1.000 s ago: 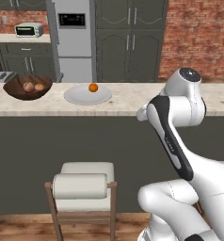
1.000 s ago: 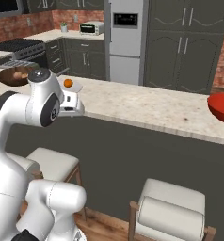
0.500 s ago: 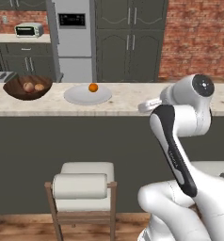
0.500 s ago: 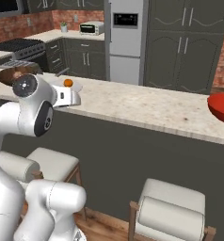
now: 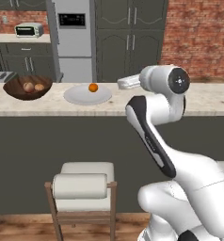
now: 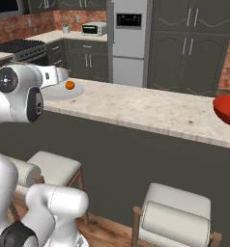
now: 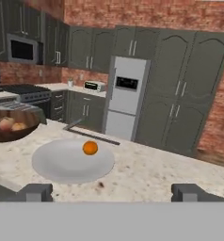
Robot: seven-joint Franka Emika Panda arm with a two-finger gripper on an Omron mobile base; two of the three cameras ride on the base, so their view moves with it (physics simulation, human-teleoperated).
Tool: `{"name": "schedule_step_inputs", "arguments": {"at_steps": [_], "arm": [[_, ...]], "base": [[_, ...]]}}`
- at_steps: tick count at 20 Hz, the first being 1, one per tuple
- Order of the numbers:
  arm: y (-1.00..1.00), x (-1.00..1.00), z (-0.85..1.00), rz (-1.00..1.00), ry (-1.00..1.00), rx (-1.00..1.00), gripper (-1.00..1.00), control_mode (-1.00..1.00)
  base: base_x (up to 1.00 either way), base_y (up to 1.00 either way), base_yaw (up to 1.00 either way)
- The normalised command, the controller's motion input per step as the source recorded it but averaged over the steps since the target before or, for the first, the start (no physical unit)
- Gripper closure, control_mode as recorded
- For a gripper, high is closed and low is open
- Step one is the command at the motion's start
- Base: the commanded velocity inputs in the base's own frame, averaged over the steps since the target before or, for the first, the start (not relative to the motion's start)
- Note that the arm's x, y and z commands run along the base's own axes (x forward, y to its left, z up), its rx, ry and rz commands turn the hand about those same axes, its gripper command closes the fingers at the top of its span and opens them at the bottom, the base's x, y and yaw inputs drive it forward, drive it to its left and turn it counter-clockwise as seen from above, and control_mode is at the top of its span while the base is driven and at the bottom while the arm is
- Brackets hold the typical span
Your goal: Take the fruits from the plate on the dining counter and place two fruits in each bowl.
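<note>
Wide open and holding nothing, my claw (image 7: 111,192) hovers over the stone top of the dining counter (image 5: 203,101), its two dark fingertips (image 7: 36,192) set well apart at the bottom of the hand view. Just ahead of it lies a flat pale plate (image 7: 57,164) carrying a single orange fruit (image 7: 90,148) near its far side. From the left base camera, that plate (image 5: 81,96) sits on the counter to the left of my hand, with the orange fruit (image 5: 93,87) on its back edge. Farther left along the same counter stands a dark wooden bowl (image 5: 16,90), apart from the plate, holding two fruits: a reddish one (image 5: 28,86) and a peach-tan one (image 5: 39,87) side by side. A glossy red bowl (image 6: 225,112) rests at the opposite end of the counter, well away from the plate. Behind the counter stand a steel fridge (image 5: 74,42) and dark grey cabinets (image 5: 130,40), with a toaster oven (image 5: 28,30) on the back wall counter. Two cushioned stools (image 5: 83,186) stand in front of the dining counter.
</note>
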Motion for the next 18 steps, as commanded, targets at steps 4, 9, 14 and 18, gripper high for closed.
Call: {"name": "schedule_step_inputs", "arguments": {"at_steps": [4,9,14,18], "arm": [[0.61,1.0,0.85,0.0,0.39,-0.07,-1.0,-1.0],[-0.02,0.82,0.14,0.0,0.24,0.05,-1.0,-1.0],[-0.03,0.41,-0.06,0.0,0.22,0.08,-1.0,-1.0],[0.31,0.01,-0.16,0.0,0.61,-0.1,-1.0,-1.0]], "base": [[0.0,0.0,0.0],[0.0,0.0,0.0],[0.0,0.0,0.0],[0.0,0.0,0.0]]}}
